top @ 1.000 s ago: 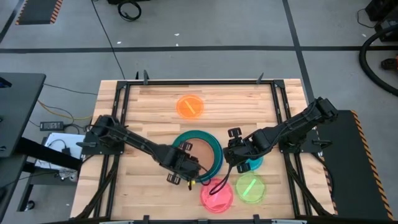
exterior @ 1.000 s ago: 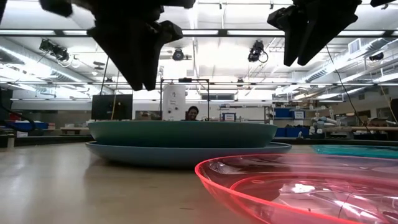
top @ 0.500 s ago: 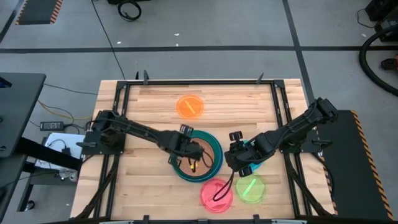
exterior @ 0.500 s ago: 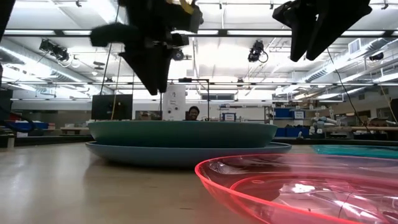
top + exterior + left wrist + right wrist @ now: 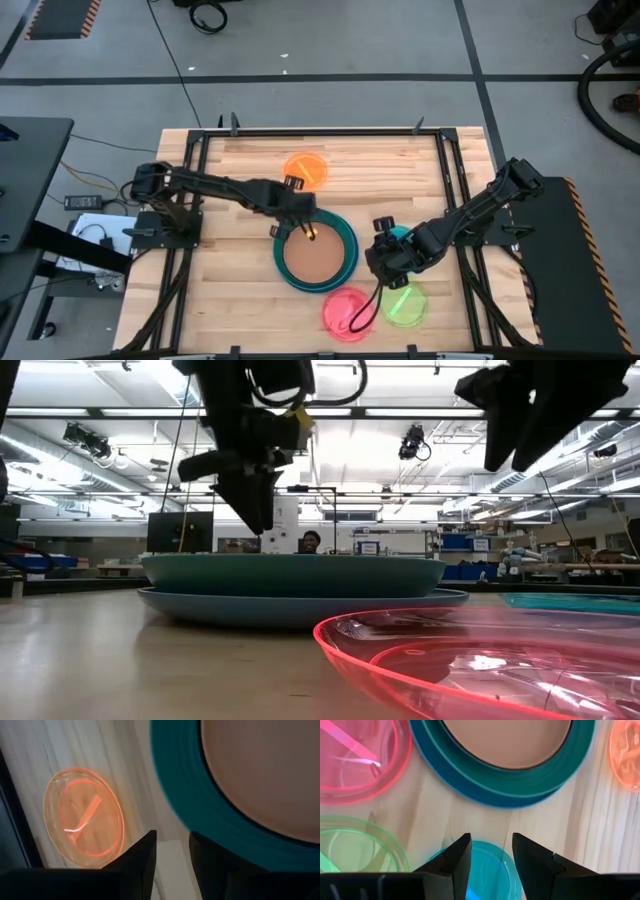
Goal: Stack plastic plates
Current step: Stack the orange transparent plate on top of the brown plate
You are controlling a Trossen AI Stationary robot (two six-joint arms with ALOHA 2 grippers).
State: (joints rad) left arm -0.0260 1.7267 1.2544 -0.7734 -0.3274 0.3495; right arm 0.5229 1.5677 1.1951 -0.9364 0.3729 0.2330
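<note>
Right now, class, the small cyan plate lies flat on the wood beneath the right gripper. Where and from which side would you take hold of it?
Grip the cyan plate by its raised rim, coming straight down. It lies flat, so only the rim gives an edge. The right gripper, open, hangs above the edge facing the stack, where the wood is bare; the lime plate crowds another side.

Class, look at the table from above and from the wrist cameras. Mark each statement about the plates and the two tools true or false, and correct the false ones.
1. The tan plate lies on top of the stack. True.
2. The orange plate sits on the stack. False: it lies alone on the table, apart from the stack.
3. The right tool hovers over the cyan plate. True.
4. The left tool grips a plate. False: it is open and empty.
5. The pink plate and lime plate lie side by side. True.
</note>
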